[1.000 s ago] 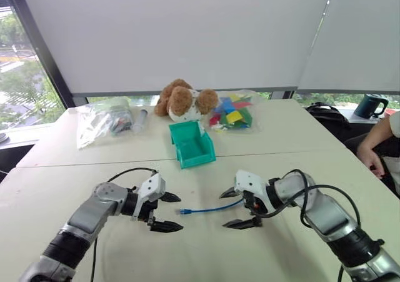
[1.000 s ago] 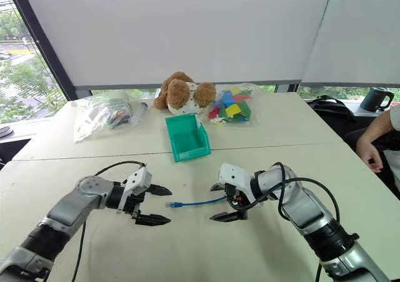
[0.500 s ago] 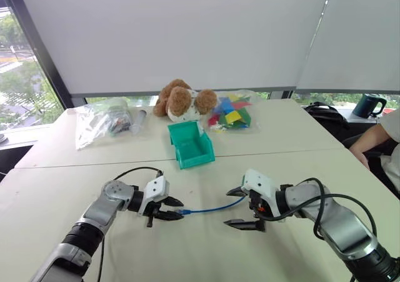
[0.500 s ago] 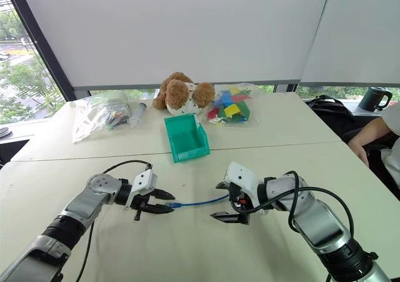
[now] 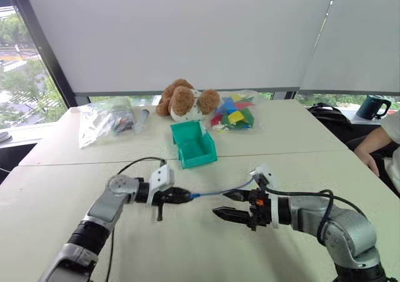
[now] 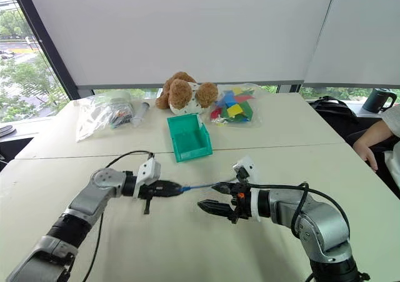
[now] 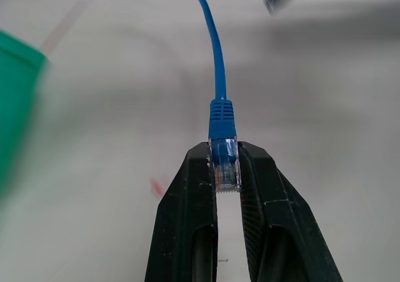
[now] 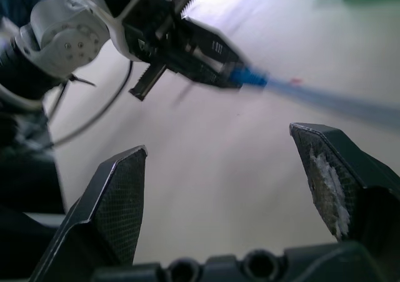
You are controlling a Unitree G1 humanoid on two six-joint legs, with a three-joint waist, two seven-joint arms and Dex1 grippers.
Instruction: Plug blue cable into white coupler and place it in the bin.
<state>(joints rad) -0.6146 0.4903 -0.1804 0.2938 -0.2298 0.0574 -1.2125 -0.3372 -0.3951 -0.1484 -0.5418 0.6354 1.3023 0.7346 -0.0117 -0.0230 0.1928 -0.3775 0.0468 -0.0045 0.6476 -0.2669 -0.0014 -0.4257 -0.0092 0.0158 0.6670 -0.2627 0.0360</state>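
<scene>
From the head views, the left gripper (image 5: 181, 196) pinches one plug end of the blue cable (image 5: 219, 191), lifted above the table (image 5: 56, 188), while the right gripper (image 5: 232, 204) hangs spread and empty beside it; the bin (image 5: 194, 146) sits behind them. The left wrist view shows the clear plug clamped between the fingers (image 7: 187, 194). The right wrist view shows wide-apart fingertips (image 8: 122, 188) facing the cable

Left pincer (image 7: 226, 169) clamped tight, pointing rightward toward the wide-open right pincer (image 5: 232, 205), both raised.
</scene>
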